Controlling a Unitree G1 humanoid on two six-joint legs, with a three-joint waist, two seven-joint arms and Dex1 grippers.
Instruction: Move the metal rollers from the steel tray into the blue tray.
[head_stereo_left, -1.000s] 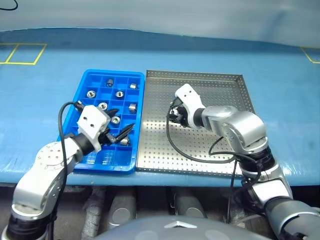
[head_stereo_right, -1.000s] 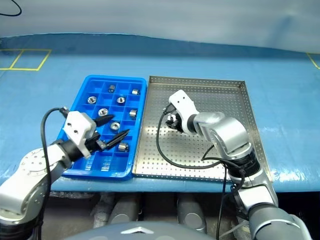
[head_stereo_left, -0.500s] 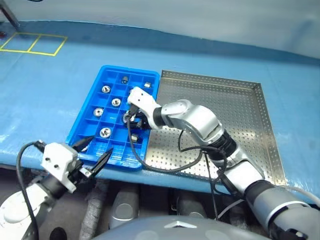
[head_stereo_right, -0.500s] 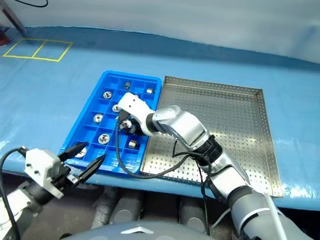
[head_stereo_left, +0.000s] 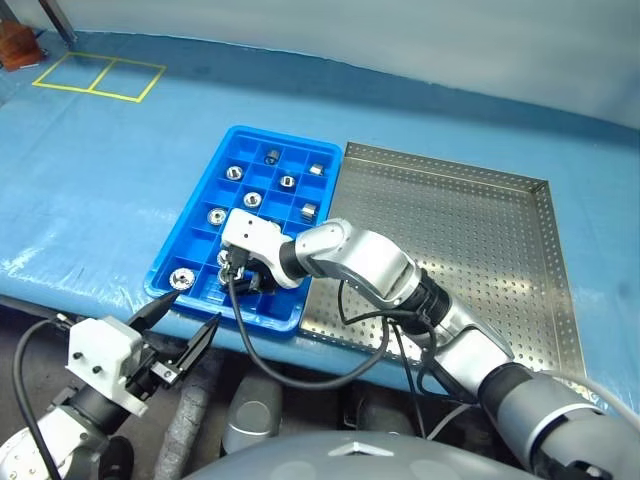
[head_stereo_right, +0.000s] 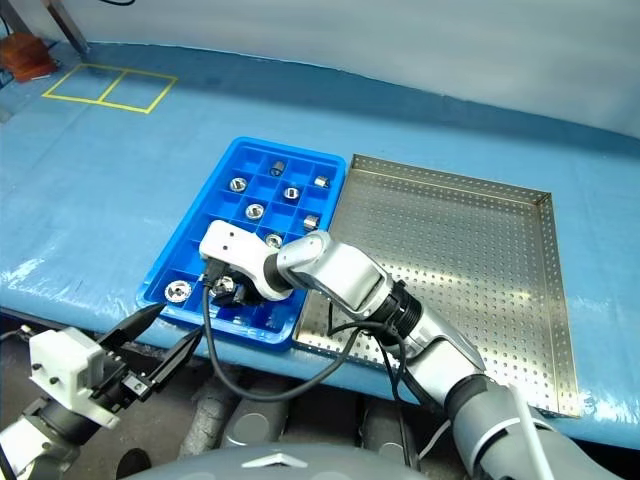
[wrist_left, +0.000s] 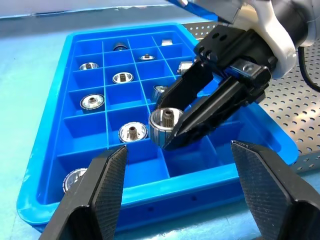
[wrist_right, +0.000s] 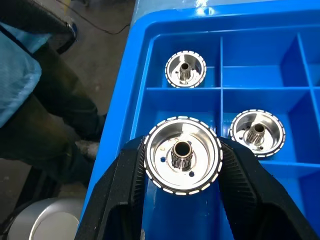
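Observation:
My right gripper (head_stereo_left: 236, 272) is shut on a metal roller (wrist_right: 182, 155), a shiny toothed disc with a hollow hub. It holds the roller just above the near compartments of the blue tray (head_stereo_left: 188, 212). Several more rollers (head_stereo_left: 252, 199) lie in the blue tray's compartments, one in the near left corner (head_stereo_left: 181, 278). To the right of the blue tray lies the steel tray (head_stereo_left: 470, 230), its perforated floor showing. My left gripper (head_stereo_left: 190, 312) stands open and holds nothing, in front of the table's near edge and pointing at the blue tray.
The trays sit side by side on a blue table cover (head_stereo_left: 90, 190). Yellow tape squares (head_stereo_left: 100, 75) mark its far left. A black cable (head_stereo_left: 300, 358) loops from my right wrist past the table's front edge.
The camera has swung left. My right gripper carried the roller from over the steel tray across to the blue tray's near left part. My left gripper drew back off the blue tray past the table edge.

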